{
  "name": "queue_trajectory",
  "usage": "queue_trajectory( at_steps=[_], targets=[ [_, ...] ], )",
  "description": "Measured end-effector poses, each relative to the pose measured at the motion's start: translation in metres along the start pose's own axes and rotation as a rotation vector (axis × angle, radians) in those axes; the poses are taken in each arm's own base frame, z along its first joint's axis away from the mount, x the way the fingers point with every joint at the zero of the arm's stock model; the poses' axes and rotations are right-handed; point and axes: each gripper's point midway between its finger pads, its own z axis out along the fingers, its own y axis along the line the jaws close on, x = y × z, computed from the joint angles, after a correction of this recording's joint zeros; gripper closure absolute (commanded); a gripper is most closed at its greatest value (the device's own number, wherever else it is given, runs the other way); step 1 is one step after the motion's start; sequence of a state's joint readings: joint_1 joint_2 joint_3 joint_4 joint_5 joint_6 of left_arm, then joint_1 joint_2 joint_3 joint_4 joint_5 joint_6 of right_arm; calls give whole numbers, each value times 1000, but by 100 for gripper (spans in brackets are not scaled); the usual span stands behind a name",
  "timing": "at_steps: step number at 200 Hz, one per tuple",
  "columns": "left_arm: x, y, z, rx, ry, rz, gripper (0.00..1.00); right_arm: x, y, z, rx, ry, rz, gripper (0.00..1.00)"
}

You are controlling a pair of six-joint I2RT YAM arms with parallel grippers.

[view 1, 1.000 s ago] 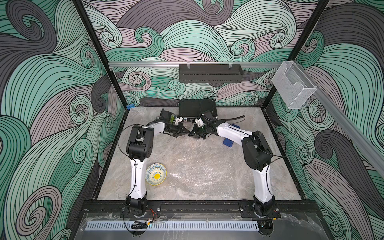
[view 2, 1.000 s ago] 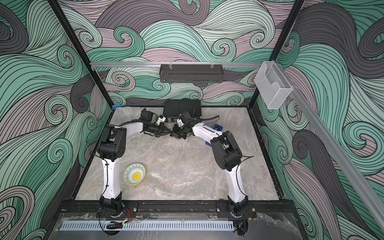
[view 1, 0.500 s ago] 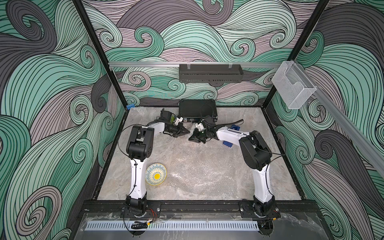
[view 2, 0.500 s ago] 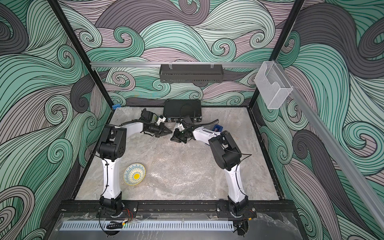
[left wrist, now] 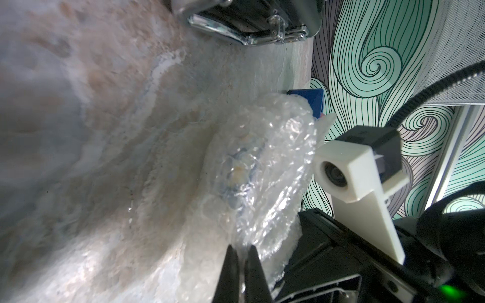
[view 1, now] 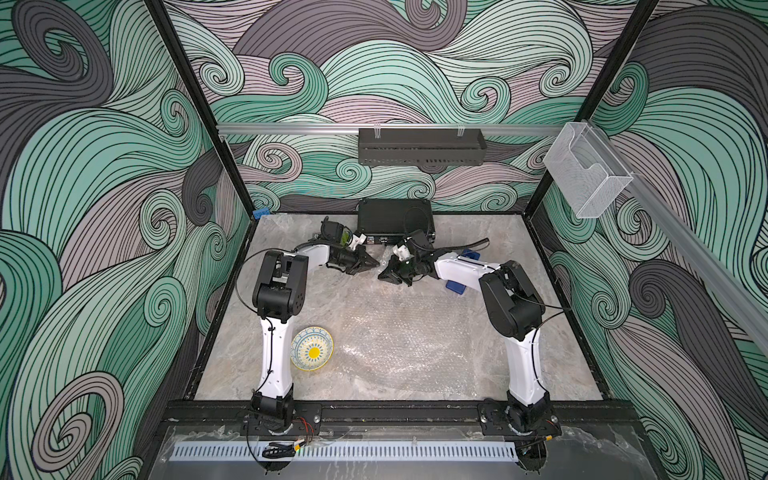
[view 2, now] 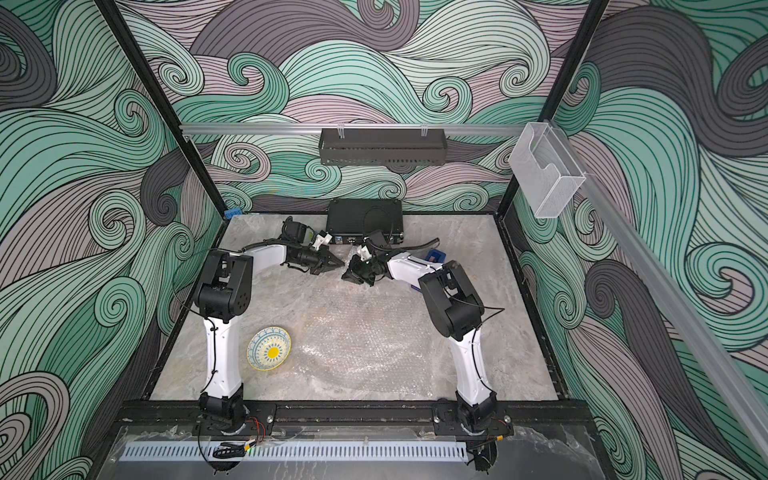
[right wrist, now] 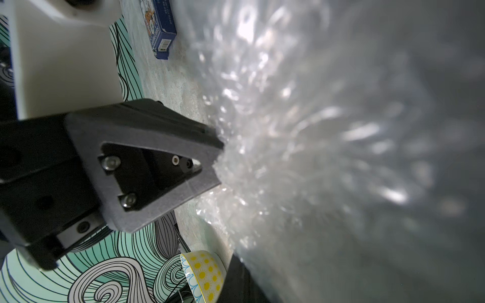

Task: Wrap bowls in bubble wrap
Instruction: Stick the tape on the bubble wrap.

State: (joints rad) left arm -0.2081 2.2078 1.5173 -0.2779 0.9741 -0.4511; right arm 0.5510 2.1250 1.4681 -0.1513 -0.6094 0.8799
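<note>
- Left wrist view: my left tool point(left wrist: 242, 253) pinches bubble wrap point(left wrist: 278, 141) bundled around a bowl point(left wrist: 236, 170).
- My right tool point(right wrist: 219, 154) clamps it too.
- Cream bowl point(view 1: 312, 348) sits bare, near left.

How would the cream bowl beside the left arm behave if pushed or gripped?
The cream bowl looks like glazed ceramic: probably rigid, breakable, and slick to grip. It sits mouth-up, low and wide, so a push should slide it rather than tip it.
</note>
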Motion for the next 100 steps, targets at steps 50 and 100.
queue_trajectory(
  at_steps=[50,100],
  targets=[
    [0,1,-2,-6,0,11,79,-1,-2,0,-9,1,15,100],
    [-1,6,-8,-28,-13,0,67,-4,-3,-3,-14,-4,23,100]
  ],
)
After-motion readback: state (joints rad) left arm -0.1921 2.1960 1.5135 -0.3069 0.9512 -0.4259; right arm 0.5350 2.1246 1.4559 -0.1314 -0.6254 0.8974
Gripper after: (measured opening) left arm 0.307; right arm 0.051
